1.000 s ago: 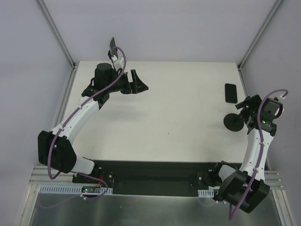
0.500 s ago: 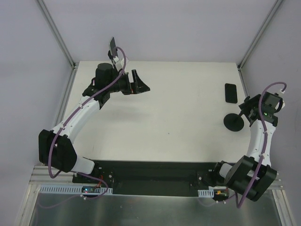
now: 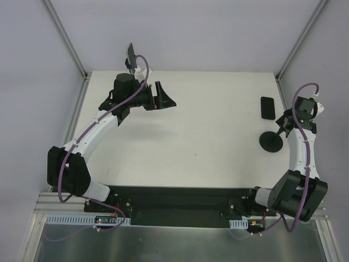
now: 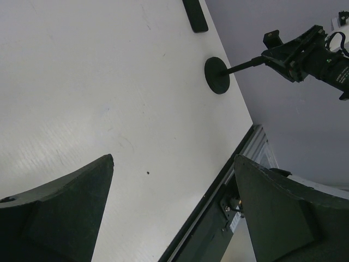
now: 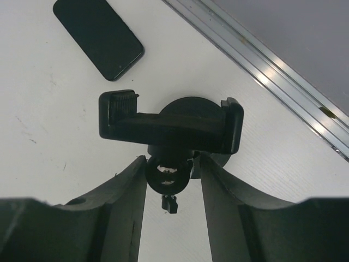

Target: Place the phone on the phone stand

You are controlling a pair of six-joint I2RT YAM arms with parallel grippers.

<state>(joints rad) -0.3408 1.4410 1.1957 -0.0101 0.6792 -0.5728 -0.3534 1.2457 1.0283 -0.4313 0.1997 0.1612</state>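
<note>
The black phone lies flat, screen up, at the table's far right; it also shows in the right wrist view and the left wrist view. The black phone stand stands just in front of it on a round base, its empty clamp facing up. My right gripper has its jaws narrowed around the ball joint under the clamp, the left finger touching it and the right one a sliver off. My left gripper hangs wide open and empty over the back of the table, left of its middle.
An aluminium frame rail runs along the table's right side, close behind the stand. The table's near edge and the black base plate below it show in the left wrist view. Grey walls enclose the table.
My right arm has swung toward the back and in on the stand's head, and its jaws have narrowed from wide open to just around the ball joint. The left arm has shifted only slightly.
</note>
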